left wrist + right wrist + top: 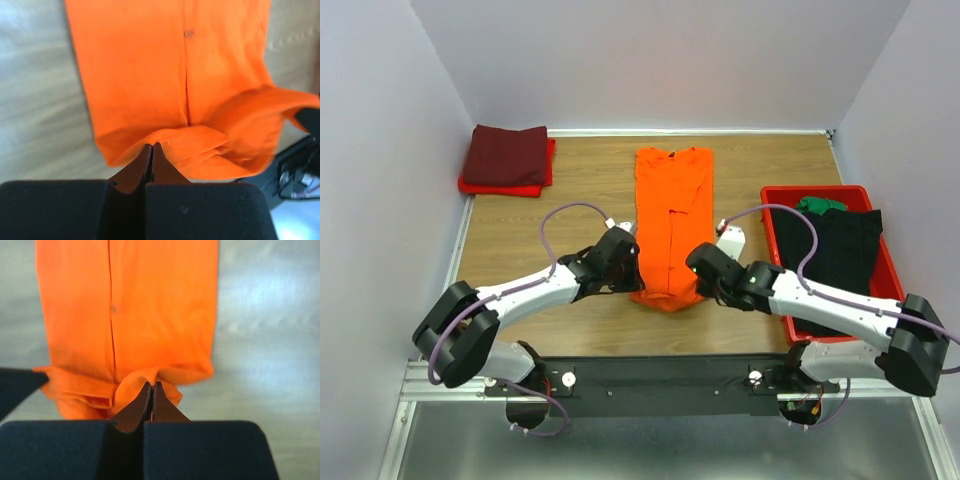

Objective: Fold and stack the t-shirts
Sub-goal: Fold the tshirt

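Your left tool (152, 146) and right tool (152, 385): each pinched shut on near hem of orange t-shirt (672, 215), lying centre tabletop (580, 180), sides folded inward. Done: maroon t-shirt (508, 155) stacked on red t-shirt (500, 187), far left. Remaining, likely: cross-fold, stack; black t-shirt (845, 250), green t-shirt (820, 205) in tray (780, 190), right.

Wooden table (580, 170) under orange t-shirt (672, 210), folded maroon-and-red t-shirts (508, 158), red tray (782, 215).

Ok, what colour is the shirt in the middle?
The t-shirt is bright orange; the top external view shows it best.
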